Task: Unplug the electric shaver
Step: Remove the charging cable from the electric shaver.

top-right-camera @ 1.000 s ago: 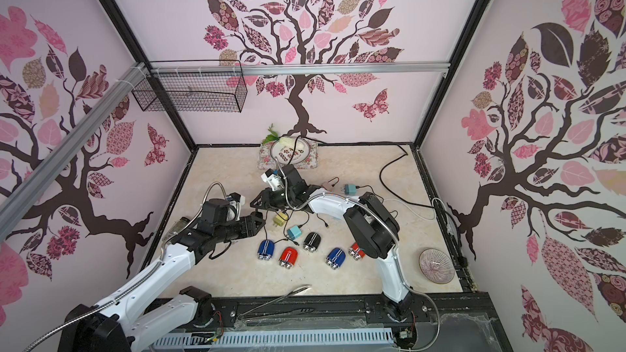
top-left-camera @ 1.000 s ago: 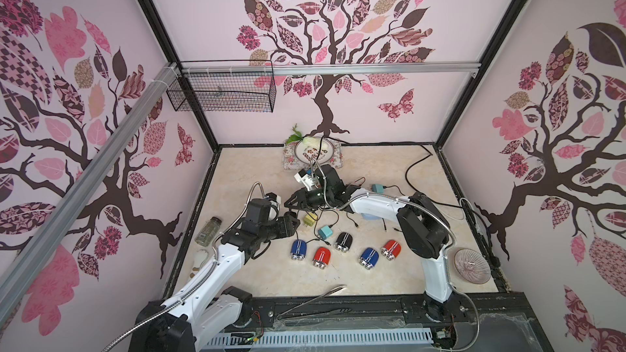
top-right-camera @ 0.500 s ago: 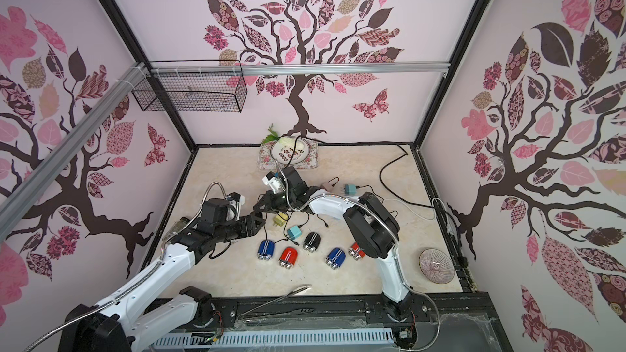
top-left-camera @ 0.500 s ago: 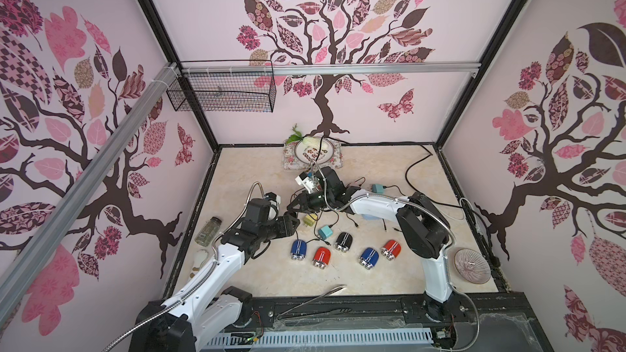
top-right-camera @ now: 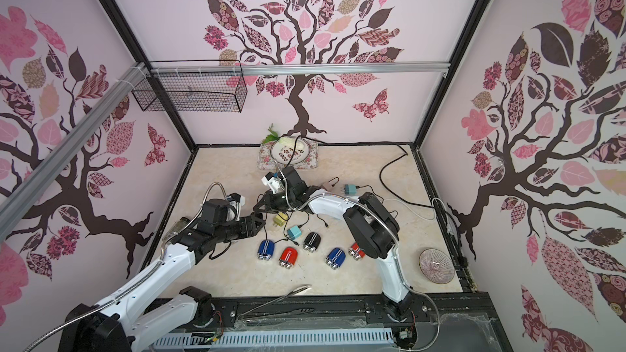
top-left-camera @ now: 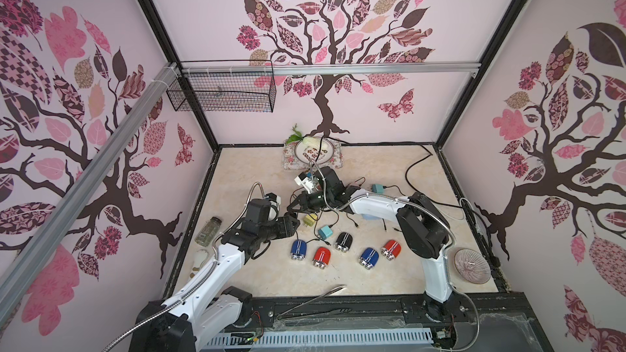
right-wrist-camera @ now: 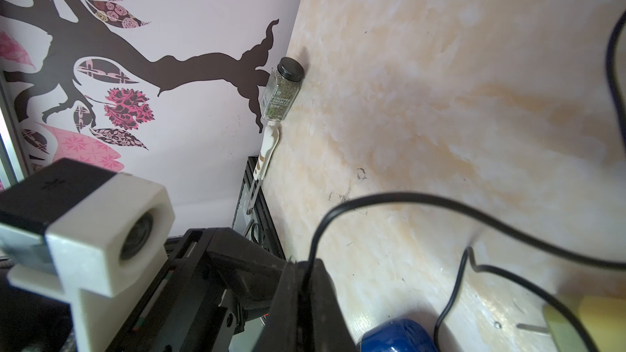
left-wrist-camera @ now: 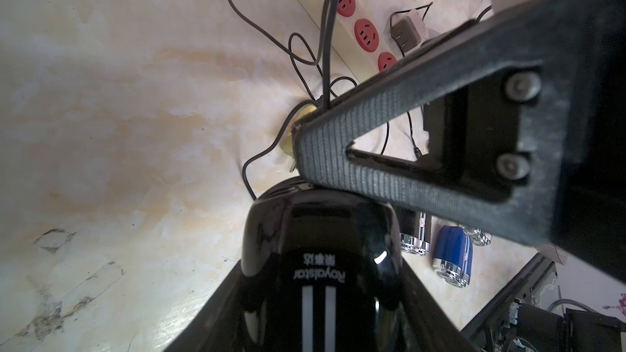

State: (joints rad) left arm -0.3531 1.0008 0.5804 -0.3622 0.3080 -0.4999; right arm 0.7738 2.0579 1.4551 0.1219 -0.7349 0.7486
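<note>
Our left gripper (top-left-camera: 290,224) clamps the black Royalstar shaver (left-wrist-camera: 318,248) just beside the yellow charger (top-left-camera: 309,221), and our right gripper (right-wrist-camera: 302,267) is pinched closed on the black cable (right-wrist-camera: 389,196) close to the shaver's end. We judge it best to brace the shaver and draw the cable straight out along its socket, not sideways, lest it slide through the pinch.

Glossy smooth plastic on black shaver (left-wrist-camera: 318,259), cable (right-wrist-camera: 389,194) in thin matt black sheath, tabletop (left-wrist-camera: 118,96) smooth marbled beige with dark scuffs, blue shaver (left-wrist-camera: 452,253) glossy shell with chromed heads, far-left basket (top-left-camera: 223,96) black wire mesh, spice jar (right-wrist-camera: 279,96) clear with black lid.
</note>
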